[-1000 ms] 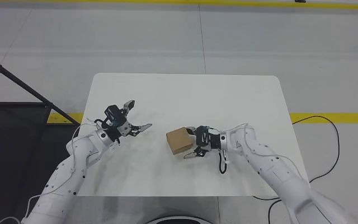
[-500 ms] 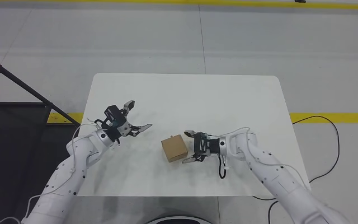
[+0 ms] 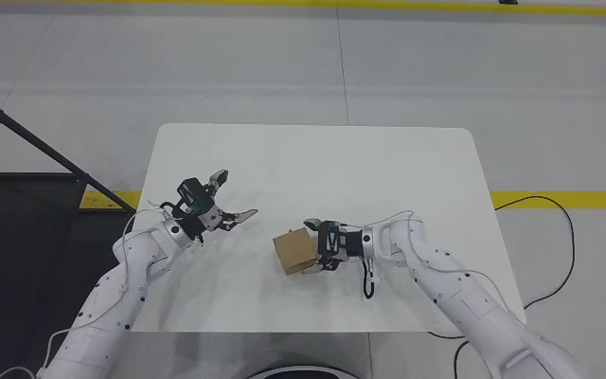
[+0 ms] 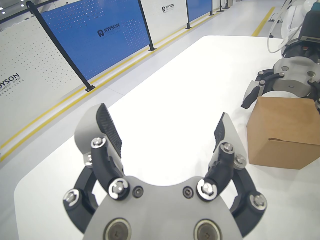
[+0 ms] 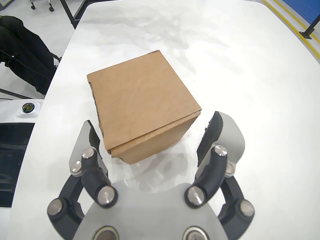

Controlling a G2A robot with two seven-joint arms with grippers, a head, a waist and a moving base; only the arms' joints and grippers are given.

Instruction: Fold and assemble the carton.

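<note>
Carton [image 5: 142, 111] on counter [image 3: 398, 171], front-centre, looks closed; top flap edge slightly proud. R pincer [image 5: 152, 121] apart, flanking near corner. L pincer [image 4: 162, 113] apart, idle nearby. Best: square up to faces, press flap flush w/o shoving carton.

I see a plain brown box [image 5: 140, 106] with no print on it and darker, rough cut edges. The table [image 3: 398, 161] is white. The left gripper [image 4: 162, 116] and the right gripper [image 5: 152, 123] are both silver-grey with black links, and their pads [image 4: 110, 128] are black with a fine ribbed pattern. The floor [image 3: 426, 66] is pale grey, crossed by a yellow stripe [image 3: 544, 199]. The fence panels [image 4: 100, 43] alternate blue and white, dotted all over, between black posts [image 4: 61, 48].
</note>
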